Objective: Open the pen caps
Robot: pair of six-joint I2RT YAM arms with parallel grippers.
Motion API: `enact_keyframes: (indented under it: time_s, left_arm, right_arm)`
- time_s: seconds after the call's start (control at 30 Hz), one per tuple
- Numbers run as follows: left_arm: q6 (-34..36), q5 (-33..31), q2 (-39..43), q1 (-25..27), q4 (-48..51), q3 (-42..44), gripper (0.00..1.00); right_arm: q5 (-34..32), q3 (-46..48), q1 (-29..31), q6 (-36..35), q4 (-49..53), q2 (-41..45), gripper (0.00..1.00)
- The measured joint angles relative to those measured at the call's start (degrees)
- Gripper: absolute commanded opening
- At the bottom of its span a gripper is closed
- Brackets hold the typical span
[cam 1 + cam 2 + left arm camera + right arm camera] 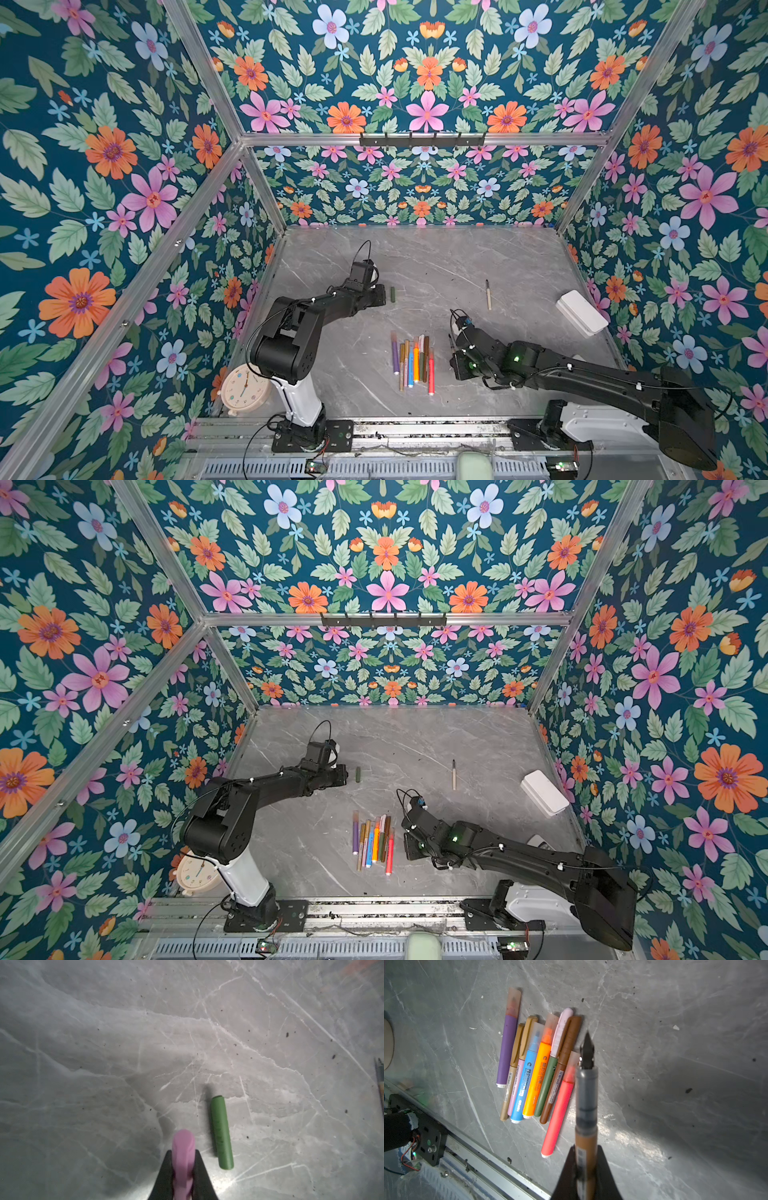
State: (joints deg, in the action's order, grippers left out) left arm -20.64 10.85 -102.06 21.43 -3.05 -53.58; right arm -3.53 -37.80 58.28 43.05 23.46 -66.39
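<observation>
— What's the surface like from where you sit?
— I'm looking at a grey marble-look tabletop [457, 257], pale veins all over it and dark specks scattered about. Blue floral wallpaper [415, 187] covers the walls, held in by an aluminium frame [291, 139], and a black hook rack [422, 140] sits on the back rail. A cream clock [245, 388] sits at the near left corner beside my left arm's base, and a white box [582, 311] is over by the right wall

— And the pens?
— 8 pens [411, 361] lie side by side near the front middle, touching, all capped: purple, gold, pink, blue, orange, green, brown, red. The purple, blue, orange and red ones wear translucent caps. The pink body has a gold cap and the green body a pale pink one. A 9th, a beige pen [488, 294], lies alone further back and to the right, well apart from the row, its dark tip bare

— Any caps off?
— A green cap [221, 1132] lies flat on the marble just beside my left gripper [183, 1155], not touching it. That gripper is clamped tight on a pink cap [184, 1140], which sticks out past the fingertips

— Right side?
— My right gripper [586, 1148] is closed around an uncapped brown pen [586, 1095]: grey section, black pointed tip showing. I have it just beside the row, its tip next to the red pen's cap
</observation>
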Motion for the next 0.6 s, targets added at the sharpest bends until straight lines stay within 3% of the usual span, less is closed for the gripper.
enact_keyframes:
  time_s: [0.23,0.6]
  left_arm:
    - [-0.04,4.48,-3.43,-0.90,-4.66,0.00,0.08]
    - [-0.28,7.32,-4.26,-1.92,-6.12,-0.24,0.29]
  right_arm:
    - [-0.28,0.07,0.00,1.51,0.79,0.81,0.00]
    - [0.37,-4.66,0.00,1.11,1.22,-3.21,0.00]
